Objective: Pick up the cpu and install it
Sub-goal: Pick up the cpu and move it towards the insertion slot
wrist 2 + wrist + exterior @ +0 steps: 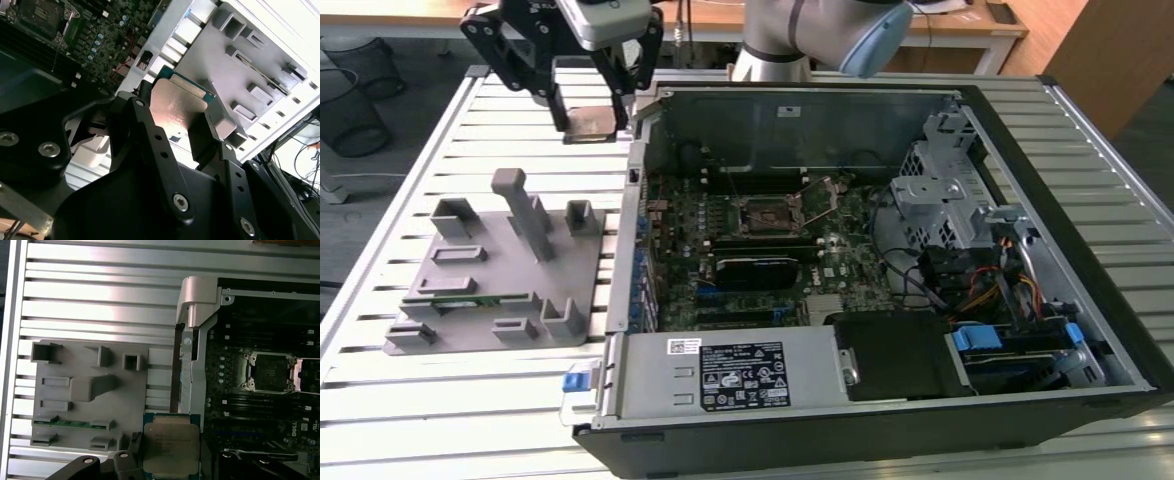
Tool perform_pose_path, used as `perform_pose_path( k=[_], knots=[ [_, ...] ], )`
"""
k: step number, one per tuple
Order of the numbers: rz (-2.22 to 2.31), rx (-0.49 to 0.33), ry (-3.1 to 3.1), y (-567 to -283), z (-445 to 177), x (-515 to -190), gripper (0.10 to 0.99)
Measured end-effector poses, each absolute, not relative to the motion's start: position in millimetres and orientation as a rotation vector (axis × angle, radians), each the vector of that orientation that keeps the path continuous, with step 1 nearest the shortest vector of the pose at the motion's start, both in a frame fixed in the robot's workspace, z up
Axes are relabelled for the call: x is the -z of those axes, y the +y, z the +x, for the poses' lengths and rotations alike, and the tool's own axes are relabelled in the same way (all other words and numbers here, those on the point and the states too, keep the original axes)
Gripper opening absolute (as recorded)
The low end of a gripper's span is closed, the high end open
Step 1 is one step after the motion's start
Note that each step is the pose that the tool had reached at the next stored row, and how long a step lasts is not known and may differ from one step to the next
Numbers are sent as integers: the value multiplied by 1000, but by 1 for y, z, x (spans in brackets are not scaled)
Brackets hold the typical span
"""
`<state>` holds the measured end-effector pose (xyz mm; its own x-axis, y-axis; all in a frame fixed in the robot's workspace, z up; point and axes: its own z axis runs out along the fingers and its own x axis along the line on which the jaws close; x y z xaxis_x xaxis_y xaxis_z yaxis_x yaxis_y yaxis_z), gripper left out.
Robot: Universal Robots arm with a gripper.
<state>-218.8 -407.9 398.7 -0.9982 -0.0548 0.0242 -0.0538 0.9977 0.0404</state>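
Gripper (592, 118) clamped on the cpu (171, 444), chip flat, just outside the computer case (635, 210) wall; open motherboard socket (767, 213) lies inside, toward the exterior view's right.

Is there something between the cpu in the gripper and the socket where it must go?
Yes. The gripper holds the cpu over the slatted table, outside the computer case. The case's side wall stands between the cpu and the socket. The socket itself looks open, and nothing visible lies on it.
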Motion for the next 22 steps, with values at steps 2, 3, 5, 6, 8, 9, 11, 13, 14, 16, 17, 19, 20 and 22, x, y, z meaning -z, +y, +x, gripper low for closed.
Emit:
perform_pose_path(
  k=[2,3,5,6,8,9,11,13,14,16,17,19,20,22],
  knots=[
    [85,62,-3114,-408,-216,-399,541],
    [85,62,-3114,-408,-215,-399,541],
    [85,62,-3114,-408,-212,-399,541],
    [85,62,-3114,-408,-210,-399,541],
    [85,63,-3114,-408,-207,-399,541],
    [85,63,-3114,-408,-206,-399,541],
    [85,63,-3114,-408,-203,-399,541],
    [85,63,-3114,-408,-200,-399,541],
    [85,63,-3114,-408,-199,-399,541],
    [85,63,-3114,-408,-196,-399,541],
    [85,63,-3114,-408,-194,-399,541],
    [85,63,-3114,-408,-191,-399,541],
    [85,63,-3114,-408,-189,-399,541],
    [85,64,-3114,-408,-186,-399,541]
  ],
)
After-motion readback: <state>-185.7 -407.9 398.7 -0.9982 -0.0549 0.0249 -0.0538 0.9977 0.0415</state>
